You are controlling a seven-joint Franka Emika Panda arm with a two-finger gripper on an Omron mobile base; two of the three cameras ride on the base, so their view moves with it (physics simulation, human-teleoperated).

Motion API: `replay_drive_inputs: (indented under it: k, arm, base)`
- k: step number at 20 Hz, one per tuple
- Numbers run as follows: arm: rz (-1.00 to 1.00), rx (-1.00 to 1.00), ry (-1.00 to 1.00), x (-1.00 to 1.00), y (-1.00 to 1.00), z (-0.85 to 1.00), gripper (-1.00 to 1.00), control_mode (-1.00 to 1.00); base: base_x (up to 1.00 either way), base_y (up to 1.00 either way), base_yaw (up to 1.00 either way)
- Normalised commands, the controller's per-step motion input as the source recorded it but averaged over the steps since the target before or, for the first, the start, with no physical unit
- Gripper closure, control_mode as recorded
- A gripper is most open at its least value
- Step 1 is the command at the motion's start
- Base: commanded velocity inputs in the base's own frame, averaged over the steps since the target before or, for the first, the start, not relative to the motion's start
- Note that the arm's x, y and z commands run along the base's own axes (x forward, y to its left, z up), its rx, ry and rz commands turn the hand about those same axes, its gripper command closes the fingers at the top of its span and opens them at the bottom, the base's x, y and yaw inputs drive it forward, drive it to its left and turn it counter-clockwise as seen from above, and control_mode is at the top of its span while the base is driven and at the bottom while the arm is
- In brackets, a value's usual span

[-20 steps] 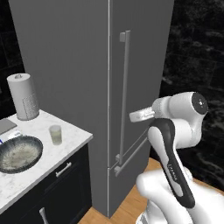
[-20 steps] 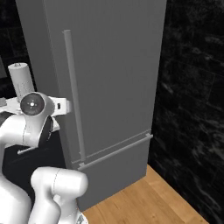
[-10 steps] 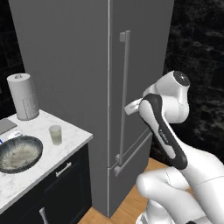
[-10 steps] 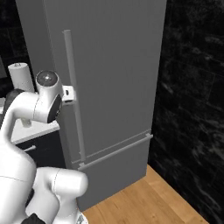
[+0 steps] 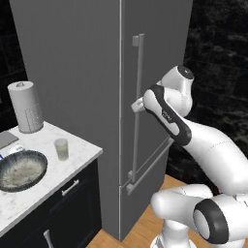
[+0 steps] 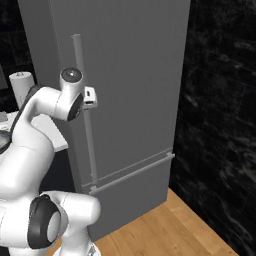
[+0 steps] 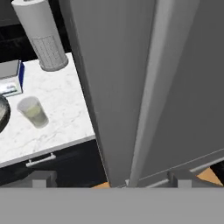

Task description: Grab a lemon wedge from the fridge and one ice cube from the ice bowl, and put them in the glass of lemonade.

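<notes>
The tall grey fridge [image 5: 97, 72] [image 6: 135, 75] stands shut, so the lemon wedge is hidden. My gripper [image 5: 137, 103] [image 6: 90, 97] [image 7: 111, 181] is open at mid-height of the long vertical handle [image 5: 139, 97] [image 6: 85, 115] [image 7: 146, 100], whose bar runs between the two spread fingertips [image 7: 43, 178] in the hand view. The glass of lemonade [image 5: 61, 148] [image 7: 33, 111] stands on the marble counter left of the fridge. The ice bowl [image 5: 20, 169] sits further left on that counter, and its rim [image 7: 2, 114] shows at the hand view's left edge.
A white paper-towel roll [image 5: 26, 106] [image 6: 22, 86] [image 7: 43, 35] stands at the counter's back. Dark base cabinets [image 5: 63, 208] sit under the marble counter [image 5: 72, 164]. A black stone wall [image 6: 220, 110] rises right of the fridge, with wooden floor [image 6: 165, 230] below.
The arm has reached forward and up, carrying the hand from beside its shoulder to the fridge handle. The fridge door stays shut and the counter things have not moved.
</notes>
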Motion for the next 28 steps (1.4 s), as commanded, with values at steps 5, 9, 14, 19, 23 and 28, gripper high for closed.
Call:
replay_drive_inputs:
  k: [5,9,14,19,23,28]
  arm:
    - [0.00,0.06,0.00,0.68,-0.08,-0.10,-1.00,-1.00]
    - [0.01,0.23,-0.22,0.01,-0.18,-0.31,-1.00,-1.00]
    - [0.00,0.11,-0.10,0.24,-0.01,-0.03,-1.00,-1.00]
    - [0.00,0.01,0.04,0.41,0.04,0.01,-1.00,-1.00]
    - [0.00,0.01,-0.02,0.19,0.13,-0.28,-1.00,-1.00]
    - [0.00,0.06,-0.21,0.00,0.28,-0.53,-1.00,-1.00]
  base:
    - [0.00,0.00,0.00]
    - [0.00,0.00,0.00]
    - [0.00,0.00,0.00]
    - [0.00,0.00,0.00]
    - [0.00,0.00,0.00]
    - [0.00,0.00,0.00]
